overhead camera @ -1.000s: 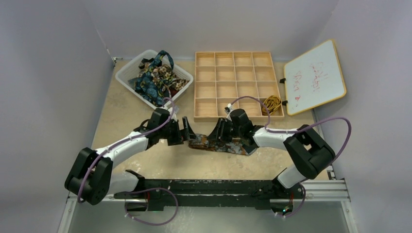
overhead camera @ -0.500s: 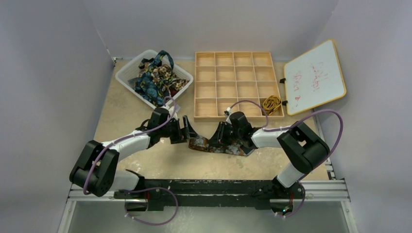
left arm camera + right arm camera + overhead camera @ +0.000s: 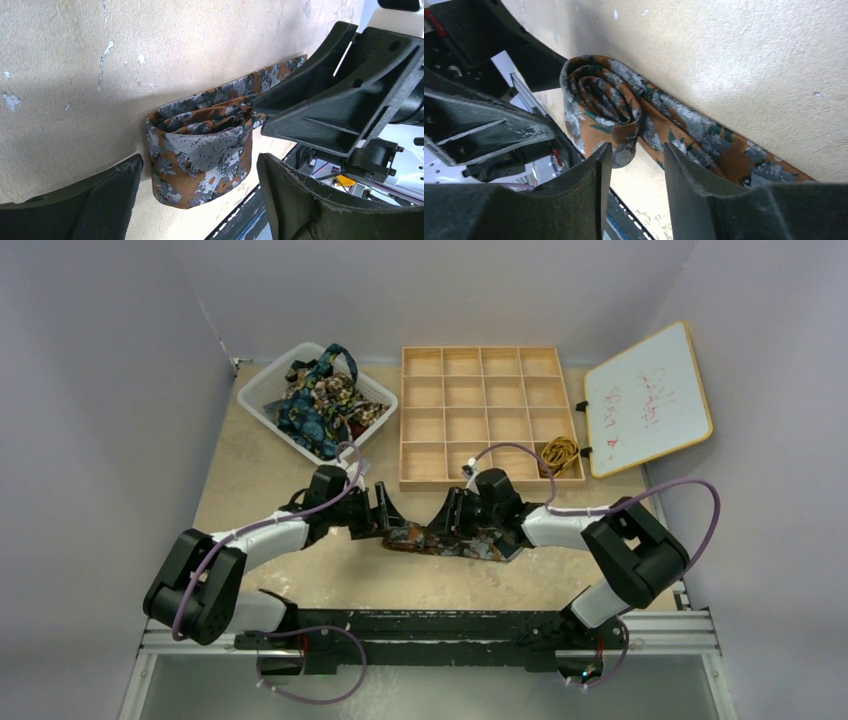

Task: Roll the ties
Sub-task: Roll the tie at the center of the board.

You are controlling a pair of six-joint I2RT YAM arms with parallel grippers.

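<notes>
Work position: the brown tie [image 3: 445, 538] lies on the counter [image 3: 250, 470] near its middle, between the two arms; its left end is wound into a loose upright roll, and the unrolled remainder runs flat to the right

Left pincer [image 3: 197, 167]: jaws wide, one finger on each side of the roll, both clear of the fabric

Right pincer [image 3: 634, 150]: jaws narrowly apart, fingertips right beside the roll from the right, above the flat remainder; one finger touches the roll's far side in the left wrist view

Storage: the other ties [image 3: 320, 400] are heaped in the white basket [image 3: 262, 390] at the far left; the wooden tray [image 3: 403, 420] stands at the far centre, with a gold-yellow tie [image 3: 558, 452] in its near-right compartment; a whiteboard [image 3: 648, 400] lies at the far right
</notes>
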